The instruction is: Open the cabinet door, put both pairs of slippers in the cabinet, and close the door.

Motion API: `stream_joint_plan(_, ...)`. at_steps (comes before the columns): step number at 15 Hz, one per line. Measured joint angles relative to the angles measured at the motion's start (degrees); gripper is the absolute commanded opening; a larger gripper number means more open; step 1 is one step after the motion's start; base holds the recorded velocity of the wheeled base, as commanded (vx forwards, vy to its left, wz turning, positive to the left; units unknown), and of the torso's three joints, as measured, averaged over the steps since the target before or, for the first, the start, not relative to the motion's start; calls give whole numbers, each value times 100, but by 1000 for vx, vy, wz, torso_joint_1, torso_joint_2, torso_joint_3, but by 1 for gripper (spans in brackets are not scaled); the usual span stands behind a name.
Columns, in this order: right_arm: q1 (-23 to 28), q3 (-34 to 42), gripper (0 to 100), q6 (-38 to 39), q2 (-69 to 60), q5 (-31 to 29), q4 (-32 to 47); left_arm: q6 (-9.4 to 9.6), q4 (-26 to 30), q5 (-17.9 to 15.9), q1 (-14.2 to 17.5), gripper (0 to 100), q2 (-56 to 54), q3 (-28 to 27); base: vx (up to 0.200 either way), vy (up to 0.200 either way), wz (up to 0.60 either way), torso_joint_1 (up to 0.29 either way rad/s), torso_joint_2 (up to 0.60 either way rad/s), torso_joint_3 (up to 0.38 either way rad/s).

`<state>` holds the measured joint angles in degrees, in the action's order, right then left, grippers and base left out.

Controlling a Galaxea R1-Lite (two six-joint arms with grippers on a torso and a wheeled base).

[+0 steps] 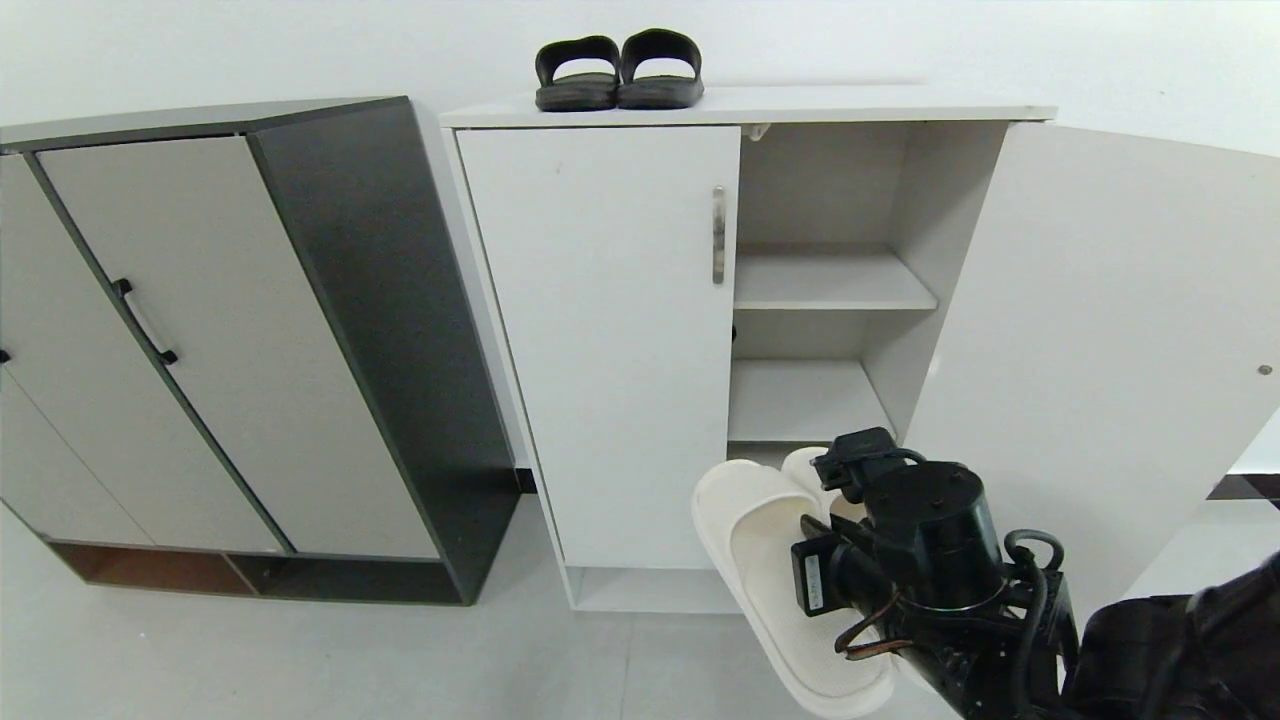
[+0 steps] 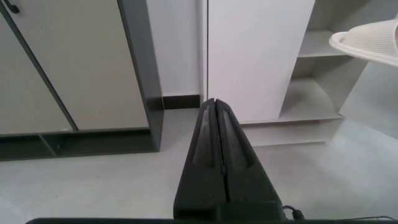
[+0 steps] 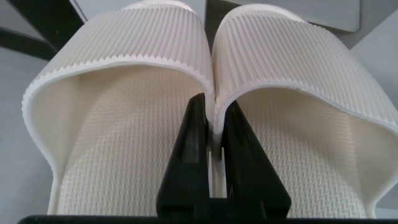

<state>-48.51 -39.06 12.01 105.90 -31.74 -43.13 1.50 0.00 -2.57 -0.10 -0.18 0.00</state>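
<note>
My right jaws are pinched tight on the white slippers (image 3: 124, 143), clamping the touching inner edges of the two ribbed straps. The footbeds are pebbled foam. The pair hangs low, just before the white cabinet (image 1: 600, 340), whose right door (image 1: 1100, 350) is swung open on flat shelves (image 1: 830, 285). My left jaws are pressed together, holding nothing. The matte black slippers (image 1: 620, 72) sit side by side on the cabinet top.

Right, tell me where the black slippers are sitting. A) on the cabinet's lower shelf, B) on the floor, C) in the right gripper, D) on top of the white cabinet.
D: the black slippers sit side by side on top of the white cabinet, while the right gripper is clamped on the white slippers.
</note>
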Motion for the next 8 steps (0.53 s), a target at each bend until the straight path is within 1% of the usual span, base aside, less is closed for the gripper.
stream_joint_plan(1,-13,-27,0,4,55,-93,0,0,0,1,-1,0,0,0,0,0,0,0,0,0)
stream_joint_plan(3,-33,-44,0,11,132,-200,-2,5,5,1,0,0,0,0,0,-200,0,2,5,2)
stream_joint_plan(8,-59,-60,0,4,187,-219,-2,6,7,0,2,0,0,0,0,-200,0,6,3,2)
